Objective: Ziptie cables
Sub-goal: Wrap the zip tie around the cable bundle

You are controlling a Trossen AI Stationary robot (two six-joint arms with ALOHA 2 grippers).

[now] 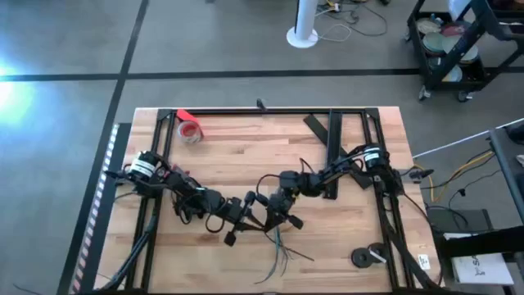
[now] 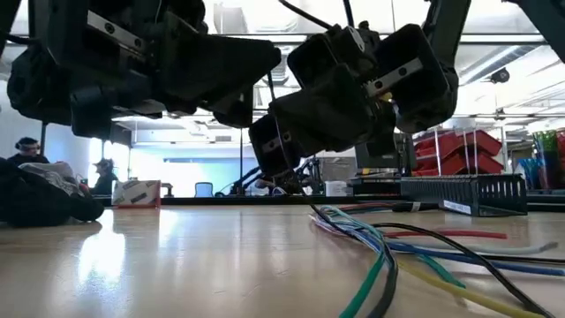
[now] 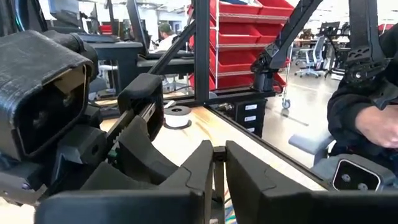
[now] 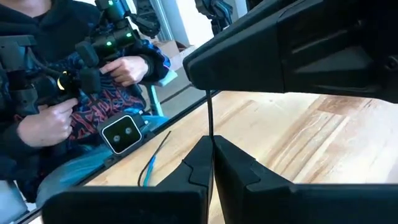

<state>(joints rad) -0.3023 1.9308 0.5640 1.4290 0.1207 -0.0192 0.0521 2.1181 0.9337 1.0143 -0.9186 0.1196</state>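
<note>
Pale butcher-block wood makes up the table (image 1: pixel 246 156), and the loose bundle of thin green, dark and pale-ended cables (image 1: pixel 282 246) fans out on it near the front edge, just right of centre. In the low view the same cables (image 2: pixel 388 247) trail flat across the boards below and in front of the two arms' heads.

The left gripper (image 1: pixel 232 238) sits just left of the bundle and the right gripper (image 1: pixel 284 220) just above its far end, the two close together over the middle of the table. In the right wrist view the right gripper (image 4: pixel 210 155) has its fingers pressed together on the thin, straight, dark plastic ziptie (image 4: pixel 209 121), which stands up from between them. In the left wrist view the left gripper (image 3: pixel 217 165) has its fingers drawn close around a thin dark strip; whether that is the ziptie's other end I cannot tell.

By my judgement the wires are light, limp and slippery, so they will splay when lifted; the best hold is where they lie tightest, near the far end. The ziptie looks springy and smooth, best pinched near its tip. The cables appear to lie apart from both sets of fingers, below them.
</note>
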